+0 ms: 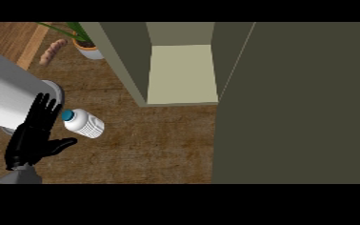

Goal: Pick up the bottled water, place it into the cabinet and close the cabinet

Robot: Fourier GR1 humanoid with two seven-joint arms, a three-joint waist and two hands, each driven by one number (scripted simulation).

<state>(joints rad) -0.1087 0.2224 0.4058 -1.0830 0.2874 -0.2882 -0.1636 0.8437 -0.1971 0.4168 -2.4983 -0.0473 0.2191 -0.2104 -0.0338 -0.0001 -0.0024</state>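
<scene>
I see one left hand (32, 136), fingers spread; one bottled water (84, 123) just right of it; one cabinet (183, 71) open beyond.

Wooden counter (155, 143), potted plant (85, 45)

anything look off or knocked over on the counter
The water bottle stands upright on the wooden counter, blue cap on top. The cabinet stands open with its shelf bare. Nothing looks spilled or damaged.
</scene>
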